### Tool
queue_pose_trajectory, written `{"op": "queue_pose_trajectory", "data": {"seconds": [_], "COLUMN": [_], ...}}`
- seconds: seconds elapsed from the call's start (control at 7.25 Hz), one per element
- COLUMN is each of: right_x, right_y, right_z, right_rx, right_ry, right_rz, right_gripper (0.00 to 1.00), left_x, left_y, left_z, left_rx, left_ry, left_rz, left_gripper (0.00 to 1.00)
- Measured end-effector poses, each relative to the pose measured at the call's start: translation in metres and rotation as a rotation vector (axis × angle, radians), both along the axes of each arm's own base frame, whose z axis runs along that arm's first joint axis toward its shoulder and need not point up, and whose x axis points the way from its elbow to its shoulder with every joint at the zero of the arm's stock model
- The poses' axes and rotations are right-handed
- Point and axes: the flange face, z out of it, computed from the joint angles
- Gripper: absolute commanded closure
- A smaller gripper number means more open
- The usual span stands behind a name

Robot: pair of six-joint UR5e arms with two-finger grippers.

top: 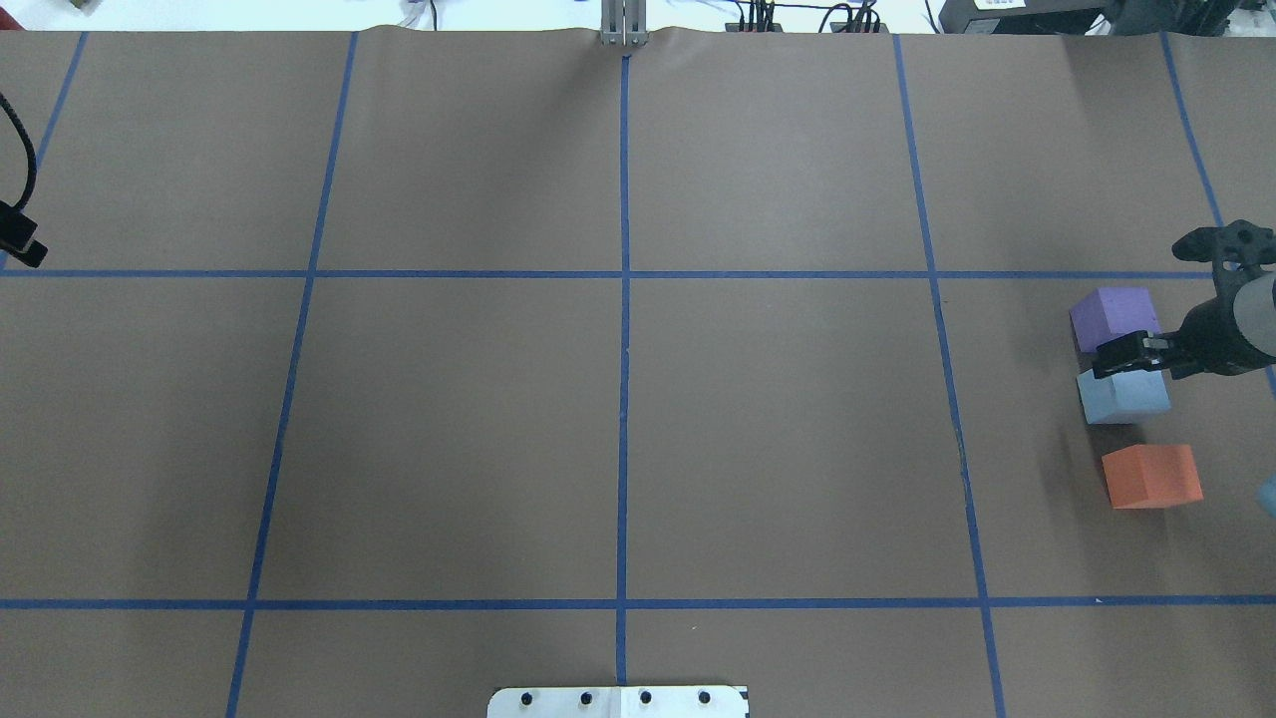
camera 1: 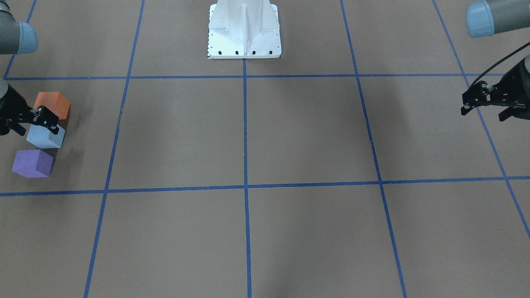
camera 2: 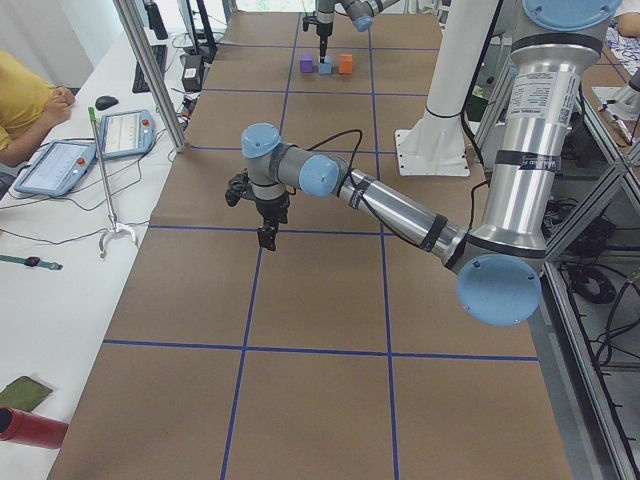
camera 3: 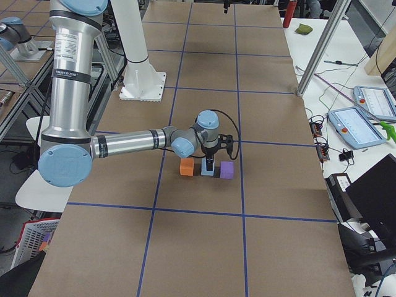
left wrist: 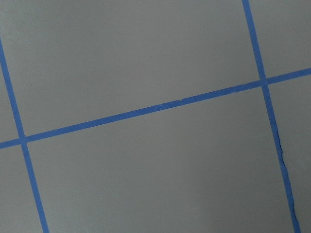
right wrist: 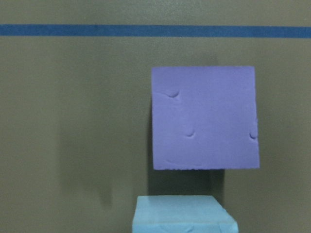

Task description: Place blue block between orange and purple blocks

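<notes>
Flanking blue block (top: pixel 1123 396): narrow open gaps.

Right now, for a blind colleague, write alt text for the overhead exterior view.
At the view's right edge, a pale blue foam cube sits between a purple foam cube and an orange foam cube, the right gripper above it.

Matt, slightly dented foam forms the purple block (right wrist: pixel 204 119); matt paper covers the table (top: pixel 449 439).
</notes>
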Motion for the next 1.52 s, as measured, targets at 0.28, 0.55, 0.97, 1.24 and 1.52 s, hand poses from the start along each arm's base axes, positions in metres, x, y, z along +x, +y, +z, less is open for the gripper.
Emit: {"op": "queue_pose_trajectory", "data": {"seconds": [0.28,0.55,0.97,1.24,1.52], "right_x": [0.068,0.138,0.214,0.219,0.212], "right_y": [-0.019,-0.040,-0.044,-0.043,-0.044], "right_z": [-0.009,-0.016,-0.017,-0.016,-0.014], "right_rx": [0.000,0.055,0.103,0.107,0.107], "right_ry": [-0.076,-0.040,0.023,0.029,0.047], "right_rz": [0.005,-0.029,-0.071,-0.080,-0.099], "right_gripper": [0.00,0.00,0.00,0.00,0.00], "left_x": [-0.010,-0.046,-0.115,-0.130,-0.133], "left_y": [-0.003,-0.016,-0.027,-0.026,-0.019], "left_z": [0.007,0.040,0.099,0.115,0.127], "left_rx": [-0.001,-0.012,-0.015,-0.015,-0.032], "left_ry": [-0.002,0.026,0.050,0.051,0.049], "left_rz": [-0.006,0.006,0.004,0.008,0.008], "left_gripper": [0.00,0.00,0.00,0.00,0.00]}}
